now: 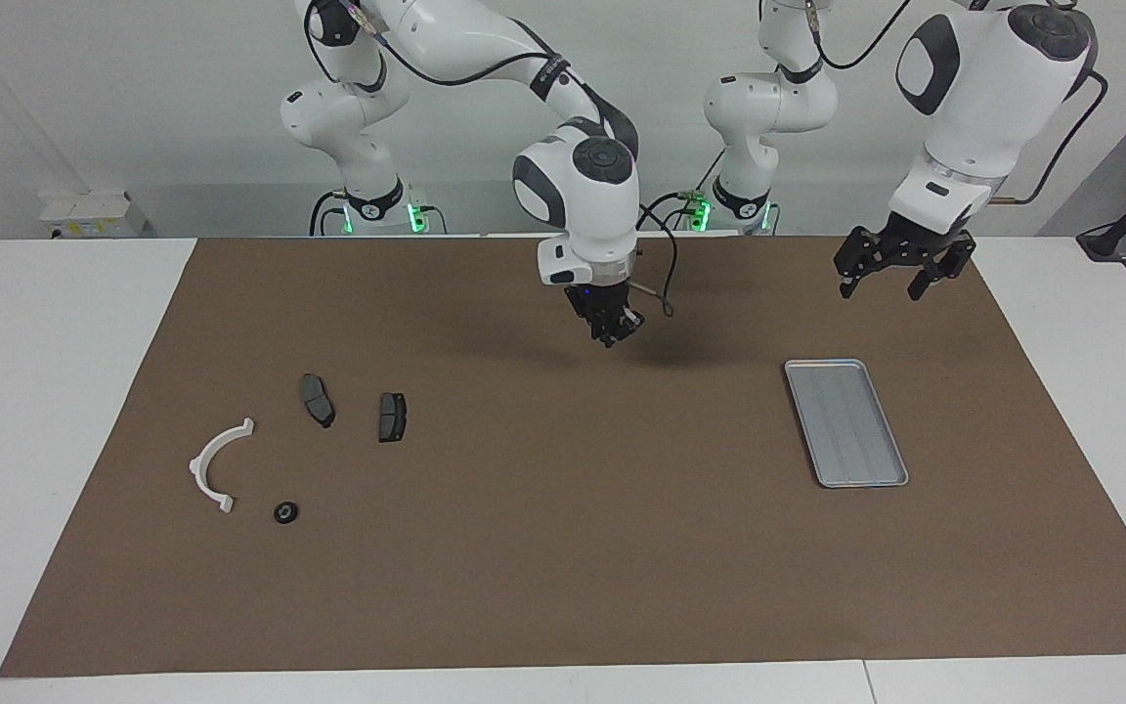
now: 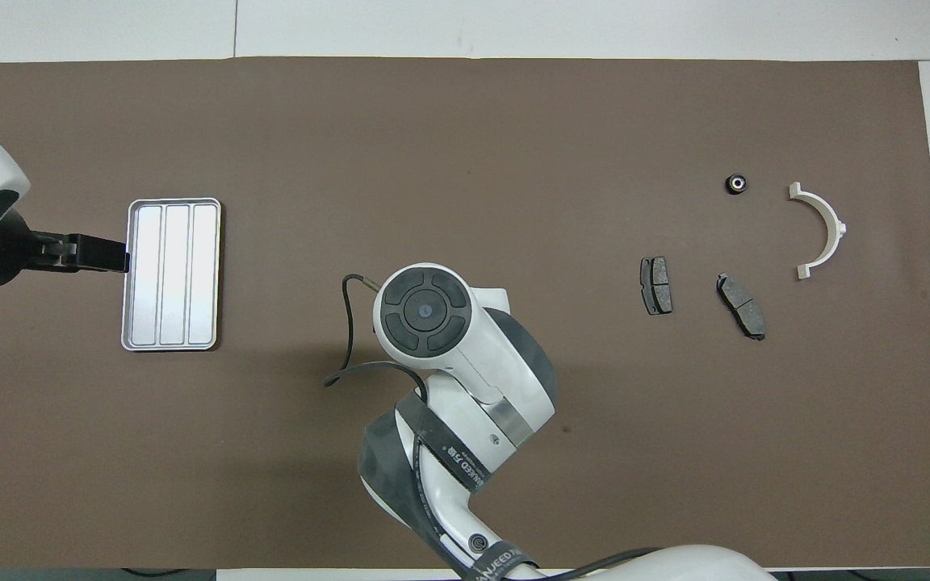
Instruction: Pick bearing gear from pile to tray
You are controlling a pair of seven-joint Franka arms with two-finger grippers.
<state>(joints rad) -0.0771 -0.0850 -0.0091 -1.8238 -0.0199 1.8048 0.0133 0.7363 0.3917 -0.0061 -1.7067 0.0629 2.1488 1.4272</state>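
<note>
The pile lies toward the right arm's end of the mat: a white arc bracket point(image 1: 199, 467) point(image 2: 839, 230), two dark brake pads point(image 1: 318, 400) point(image 1: 392, 417) point(image 2: 656, 285) point(image 2: 742, 305), and one small black round bearing gear point(image 1: 285, 511) point(image 2: 736, 183) beside the bracket. The silver tray point(image 1: 822, 364) point(image 2: 173, 200) sits toward the left arm's end, its ridged bottom bare. My right gripper point(image 1: 612, 332) hangs shut over the mat's middle; I cannot make out anything in its fingertips, and its own wrist hides it from overhead. My left gripper point(image 1: 893, 276) point(image 2: 106, 254) waits open above the mat by the tray's edge.
The brown mat point(image 1: 563, 548) covers most of the white table. A cable point(image 2: 352, 323) loops off the right wrist. Bare mat separates the pile from the tray.
</note>
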